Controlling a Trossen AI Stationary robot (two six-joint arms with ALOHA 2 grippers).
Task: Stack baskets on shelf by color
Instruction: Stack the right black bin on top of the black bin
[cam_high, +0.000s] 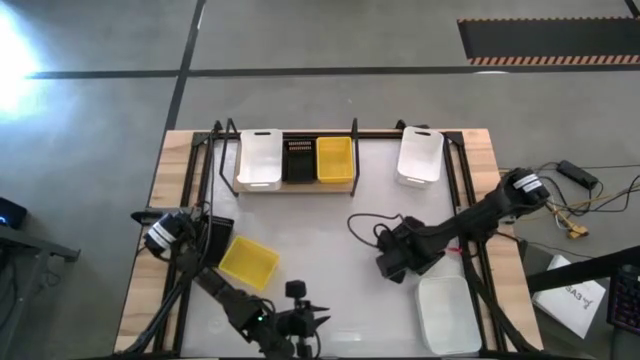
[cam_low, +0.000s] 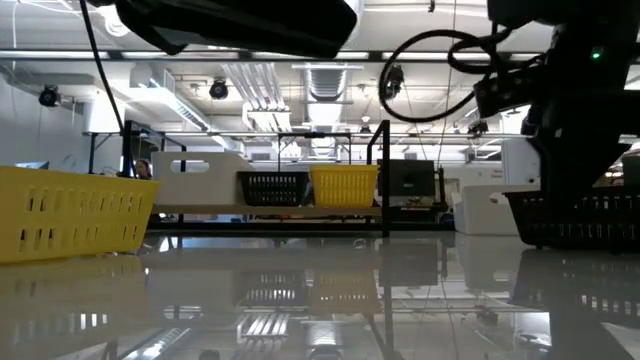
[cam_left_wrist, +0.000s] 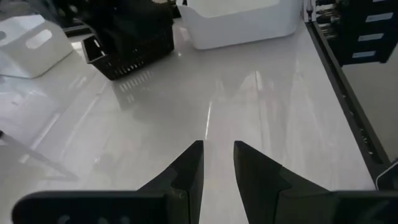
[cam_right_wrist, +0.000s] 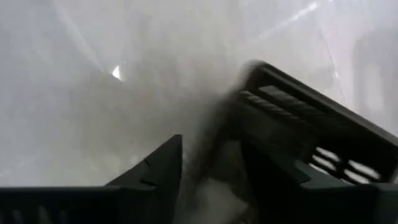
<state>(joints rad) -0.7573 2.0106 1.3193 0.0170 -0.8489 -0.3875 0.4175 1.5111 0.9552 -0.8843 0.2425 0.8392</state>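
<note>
The shelf (cam_high: 295, 187) stands at the table's far side and carries a white basket (cam_high: 259, 160), a black basket (cam_high: 299, 158) and a yellow basket (cam_high: 334, 159), side by side on its board. My right gripper (cam_high: 393, 265) is low over the table right of centre, at another black basket (cam_left_wrist: 130, 46), which also shows in the low view (cam_low: 580, 220). My left gripper (cam_left_wrist: 217, 165) is slightly open and empty near the table's near edge. A loose yellow basket (cam_high: 248, 260) rests on its bottom at the near left. My right gripper is at the black basket's rim and wall near a corner (cam_right_wrist: 267, 93). One finger (cam_right_wrist: 155, 171) stands outside the basket; the basket's wall hides the other. The fingers come from above, slanting down. The basket is low over the table; I cannot tell whether it is lifted clear.
A white basket (cam_high: 420, 155) lies at the far right beside the shelf and another white basket (cam_high: 450, 312) at the near right, close to the right gripper. Cables (cam_high: 370, 230) loop over the table's middle. The shelf's black posts (cam_low: 384, 175) rise at its ends.
</note>
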